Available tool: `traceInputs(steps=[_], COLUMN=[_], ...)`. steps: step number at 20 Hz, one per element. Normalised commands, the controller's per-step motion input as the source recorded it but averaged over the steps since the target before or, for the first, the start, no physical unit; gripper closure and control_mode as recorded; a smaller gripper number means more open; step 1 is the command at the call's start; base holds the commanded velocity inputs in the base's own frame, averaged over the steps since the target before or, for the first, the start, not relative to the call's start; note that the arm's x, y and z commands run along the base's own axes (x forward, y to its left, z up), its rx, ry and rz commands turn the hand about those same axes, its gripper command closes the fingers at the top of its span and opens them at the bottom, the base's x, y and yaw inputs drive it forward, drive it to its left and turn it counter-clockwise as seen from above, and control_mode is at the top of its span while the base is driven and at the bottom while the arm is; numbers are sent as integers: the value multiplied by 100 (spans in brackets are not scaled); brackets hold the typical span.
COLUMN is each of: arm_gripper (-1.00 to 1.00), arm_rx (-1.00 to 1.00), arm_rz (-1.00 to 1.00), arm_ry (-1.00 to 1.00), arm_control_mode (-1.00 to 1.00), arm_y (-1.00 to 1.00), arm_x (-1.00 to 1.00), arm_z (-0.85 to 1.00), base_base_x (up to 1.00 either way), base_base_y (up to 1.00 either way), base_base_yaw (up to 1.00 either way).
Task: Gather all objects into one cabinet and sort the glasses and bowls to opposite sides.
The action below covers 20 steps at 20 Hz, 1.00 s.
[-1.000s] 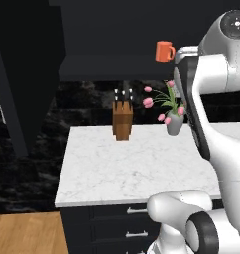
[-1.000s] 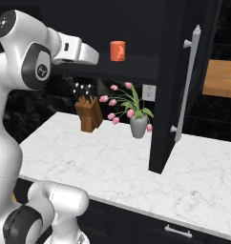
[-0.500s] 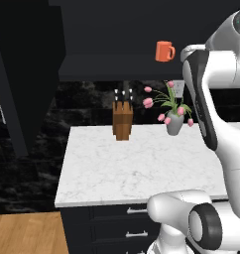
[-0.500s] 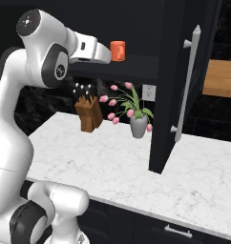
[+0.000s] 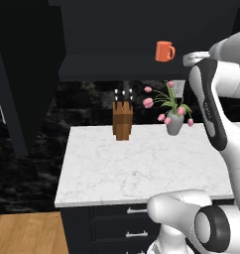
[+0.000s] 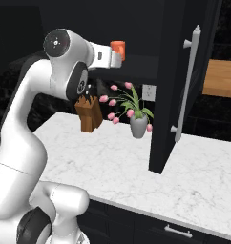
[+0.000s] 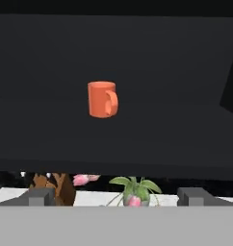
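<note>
An orange handled mug [image 5: 164, 51] stands upright on the long shelf board [image 5: 117, 69] of the charcoal-black cabinet [image 7: 137, 57], its handle to the right. The hand view looks straight at the mug [image 7: 102, 99], which is still some way ahead. My gripper [image 7: 116, 197] is open with nothing between its fingertips [image 7: 41, 197]. From the right base camera the hand [image 6: 108, 56] hangs level with the mug [image 6: 118, 47] and just short of it. The bowl and the other cups are out of view.
A wooden knife block [image 5: 122, 119] and a grey vase of pink tulips [image 5: 174, 121] stand at the back of the white marble counter [image 5: 137, 168] under the shelf. A tall dark panel with a long pale handle [image 6: 186, 86] juts out on the right.
The arm has stretched forward and carried the hand closer to the mug at shelf height. The mug has not moved and the jaws stay open.
</note>
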Motion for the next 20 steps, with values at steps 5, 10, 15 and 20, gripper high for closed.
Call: traceInputs(steps=[5, 10, 15, 20], arm_gripper=[-100, -100, -100, -100], arm_rx=[2, 3, 0, 0], arm_rz=[0, 0, 0, 3], arm_ry=[0, 1, 4, 4], arm_control_mode=[-100, -100, -100, -100], arm_y=[6, 1, 0, 0], arm_x=[78, 70, 53, 36], arm_z=[15, 14, -7, -28], base_base_x=[0, 0, 0, 0], base_base_y=[0, 0, 0, 0], base_base_yaw=[0, 0, 0, 0])
